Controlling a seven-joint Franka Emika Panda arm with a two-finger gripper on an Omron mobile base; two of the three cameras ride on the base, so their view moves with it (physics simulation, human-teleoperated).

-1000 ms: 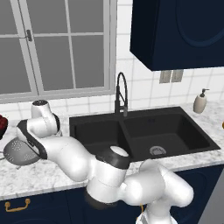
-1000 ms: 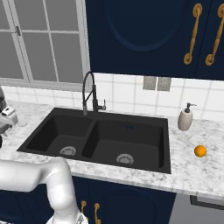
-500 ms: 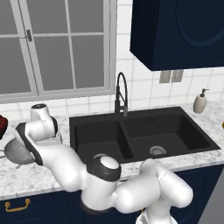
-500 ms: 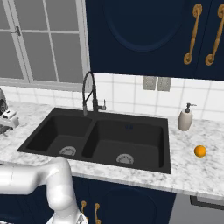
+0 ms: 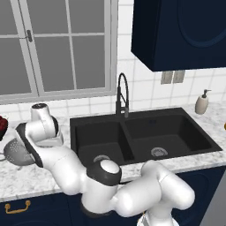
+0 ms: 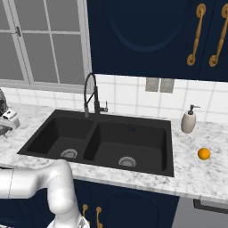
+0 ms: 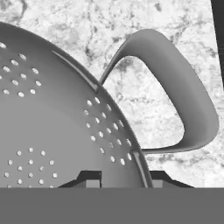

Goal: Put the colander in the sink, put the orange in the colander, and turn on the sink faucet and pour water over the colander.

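Observation:
The silver colander [image 5: 15, 152] sits on the marble counter left of the black sink [image 5: 176, 128], its holed wall and one loop handle [image 7: 192, 109] close up in the hand view. My gripper [image 7: 124, 178] straddles the colander's rim [image 7: 140, 162] beside that handle, one tip inside the bowl and one outside, jaws drawn in on the rim. The orange [image 6: 204, 153] lies on the counter right of the sink [image 6: 133, 133]. The black arched sink faucet [image 5: 122, 95] stands behind the divider between the basins, and no water runs from it.
A black bowl of dark red fruit [image 5: 2, 126] sits at the far left, just behind the colander. A beige soap dispenser [image 6: 189, 120] stands at the sink's back right. The window is behind the counter, and dark blue cabinets hang above on the right.
The hand has sunk a little toward the colander and the jaws have drawn in from wide open onto its rim. Colander, orange and faucet have stayed in place.

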